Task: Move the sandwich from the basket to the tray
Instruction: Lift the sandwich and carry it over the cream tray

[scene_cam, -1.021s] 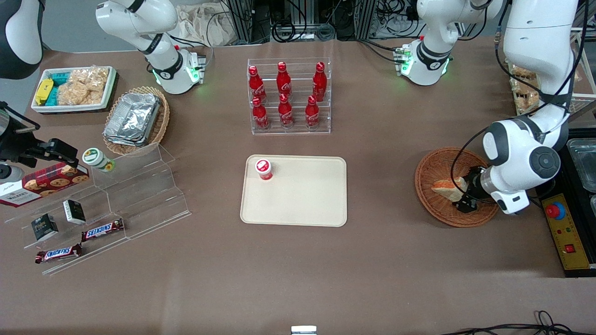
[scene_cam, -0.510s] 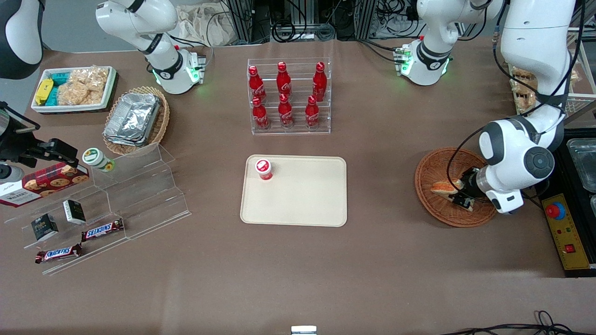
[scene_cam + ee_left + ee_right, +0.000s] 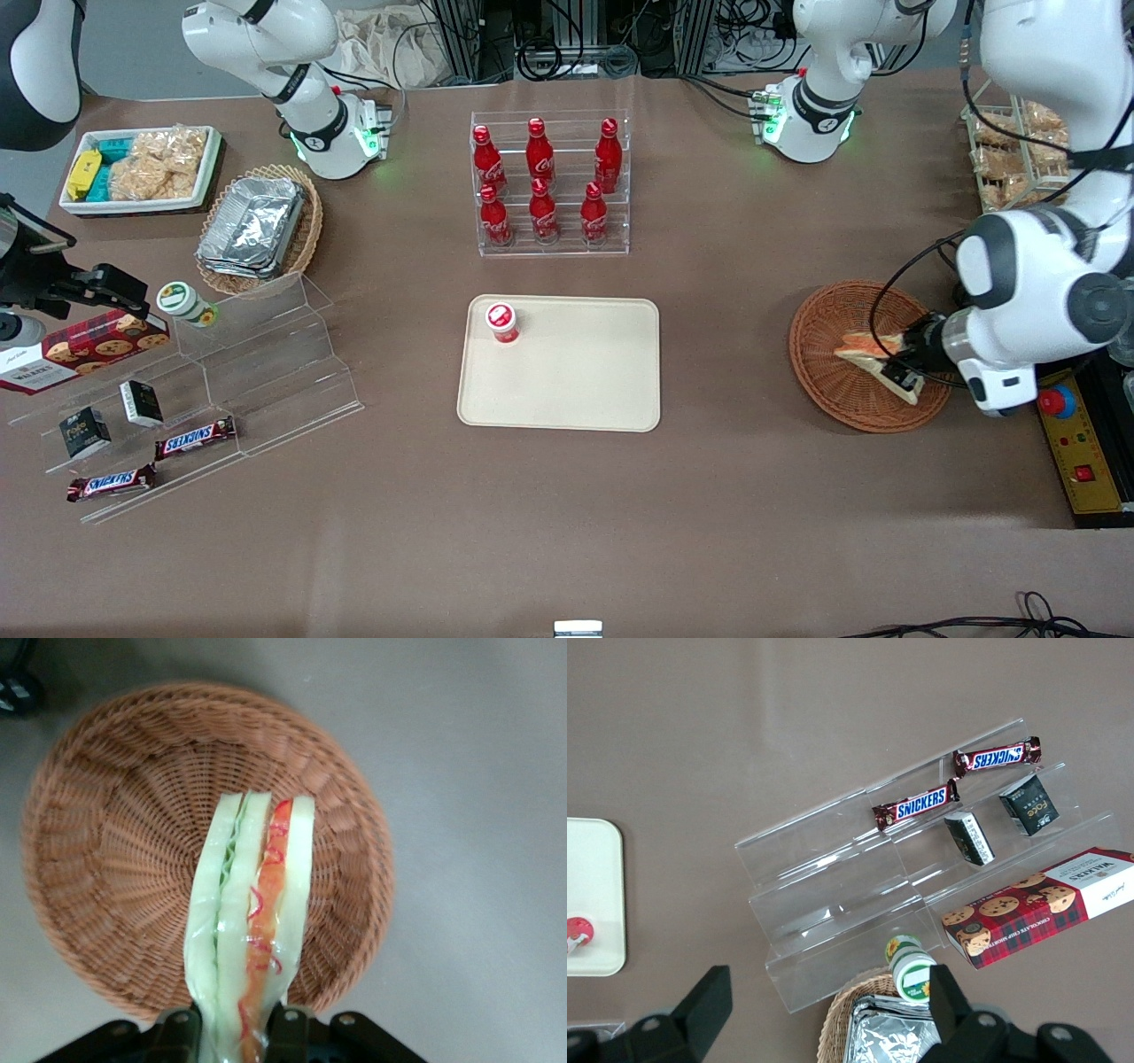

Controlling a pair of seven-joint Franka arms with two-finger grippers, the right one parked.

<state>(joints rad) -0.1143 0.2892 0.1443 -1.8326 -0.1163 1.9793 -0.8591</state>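
The sandwich (image 3: 864,347) (image 3: 252,912), a white-bread wedge with orange-red and green layers, is pinched between the fingers of my left gripper (image 3: 893,361) (image 3: 237,1035), which is shut on it. It hangs lifted above the round reddish-brown wicker basket (image 3: 824,372) (image 3: 106,833), whose woven bottom shows bare under it. The cream-beige tray (image 3: 576,372) lies flat at mid-table, well toward the parked arm from the basket, with a small red-capped cup (image 3: 501,322) standing on its corner.
A clear rack of red cola bottles (image 3: 549,182) stands farther from the front camera than the tray. A yellow control box with a red button (image 3: 1067,425) sits beside the basket. Clear stepped shelves with snacks (image 3: 204,390) lie at the parked arm's end.
My gripper has risen with the sandwich in its grip, lifting it off the basket's floor and shifting slightly toward the working arm's end; the arm's elbow has swung outward.
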